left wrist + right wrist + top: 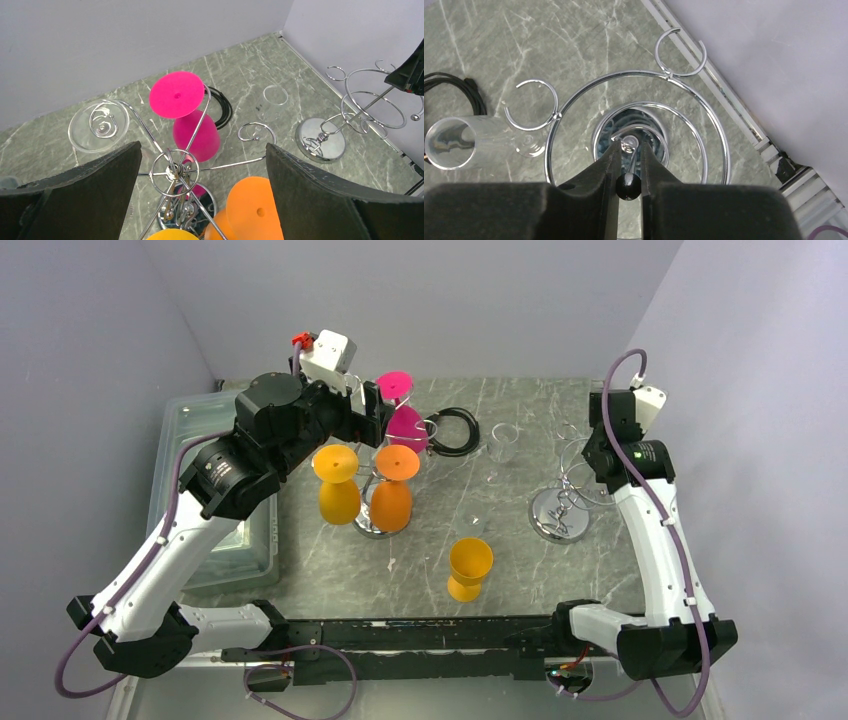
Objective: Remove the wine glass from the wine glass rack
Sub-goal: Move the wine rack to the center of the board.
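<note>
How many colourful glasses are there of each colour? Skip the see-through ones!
Pink glasses: 1
Orange glasses: 1
Yellow glasses: 2
Total: 4

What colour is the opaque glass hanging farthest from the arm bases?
Bright pink; the left wrist view shows that glass best.
</note>
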Tool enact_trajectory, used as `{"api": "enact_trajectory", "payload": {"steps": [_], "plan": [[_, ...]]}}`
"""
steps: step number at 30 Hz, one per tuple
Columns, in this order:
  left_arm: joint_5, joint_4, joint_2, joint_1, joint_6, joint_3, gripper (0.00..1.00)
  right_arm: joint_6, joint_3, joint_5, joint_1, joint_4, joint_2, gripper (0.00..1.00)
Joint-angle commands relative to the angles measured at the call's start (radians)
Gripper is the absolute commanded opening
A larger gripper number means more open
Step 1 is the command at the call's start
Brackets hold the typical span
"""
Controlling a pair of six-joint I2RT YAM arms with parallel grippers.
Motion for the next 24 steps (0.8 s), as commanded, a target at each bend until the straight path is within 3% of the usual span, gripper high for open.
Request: {"api": "enact_trajectory", "payload": {"steps": [1, 7, 18, 24], "plan": [[0.018, 0.0, -0.015, 0.001, 0.001, 0.023, 0.99, -0.006, 0.031, 0.087, 0.002, 0.04, 0.008, 0.0], [0.018, 0.005, -0.021, 0.001, 0.003, 0.018, 0.99, -0.047, 0.052, 0.17, 0.029, 0.107, 0.018, 0.0], [0.035, 0.006, -0.025, 0.001, -0.006, 0.008, 0.99, -0.253, 0.005, 0.272, 0.073, 0.494, 0.014, 0.0], [0.021, 0.007, -0.033, 0.001, -0.003, -0.001, 1.0, -0.299, 0.013, 0.259, 0.073, 0.618, 0.035, 0.0]]}}
